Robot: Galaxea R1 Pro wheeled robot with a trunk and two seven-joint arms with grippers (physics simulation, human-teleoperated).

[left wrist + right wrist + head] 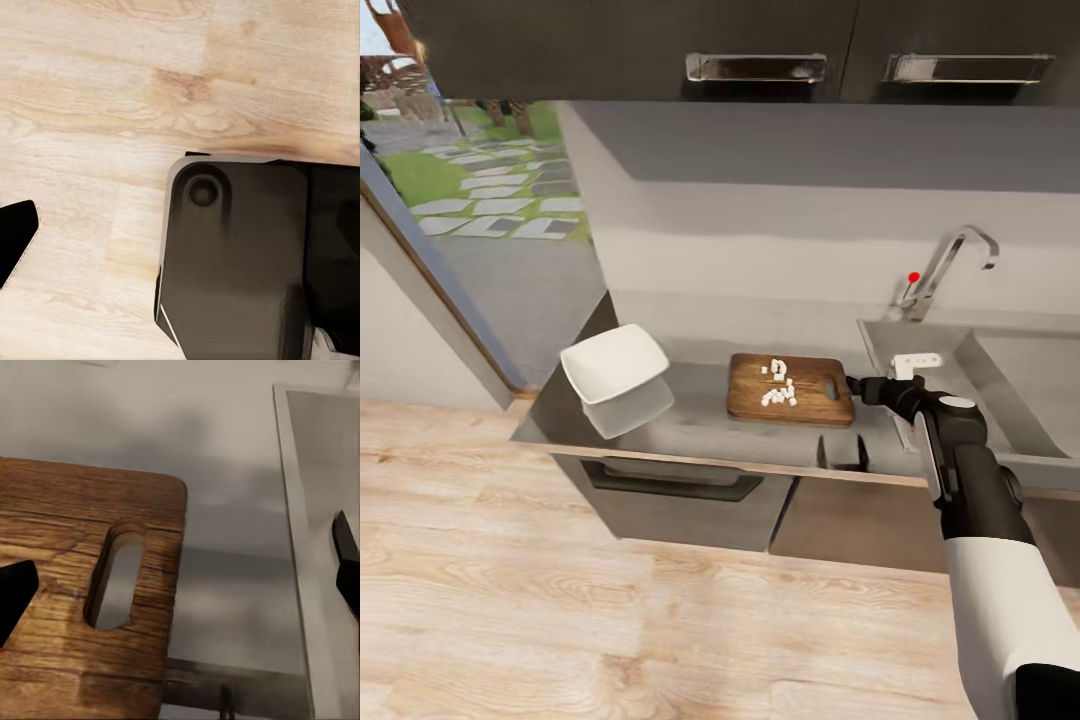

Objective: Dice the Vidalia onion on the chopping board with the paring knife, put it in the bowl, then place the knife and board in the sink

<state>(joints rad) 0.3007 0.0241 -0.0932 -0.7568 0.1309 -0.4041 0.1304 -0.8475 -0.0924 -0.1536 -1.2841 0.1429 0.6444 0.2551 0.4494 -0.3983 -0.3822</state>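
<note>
Your right gripper point(852, 385) is hovering at the right end of the chopping board point(790, 391), just by the slotted handle hole point(114, 576). In the right wrist view its jaws are standing spread, one fingertip point(13, 594) lying over the board's wood, the other point(346, 556) sitting over the sink's drainboard point(315, 555); nothing is sitting between them.

The board is lying flat on the dark tabletop point(690, 425), between the bowl point(616, 374) and the sink point(1000, 390). The diced onion point(779, 384) is lying in small white pieces on the board's middle. The white square bowl is sitting tilted near the tabletop's left end, well apart from the board.

A small pale part of your right wrist is showing above the sink's edge.

The left wrist view is looking down on wood floor point(97, 97) and a dark part of the robot point(240, 255); one dark fingertip point(15, 236) is showing, but the left jaws' state cannot be told.
</note>
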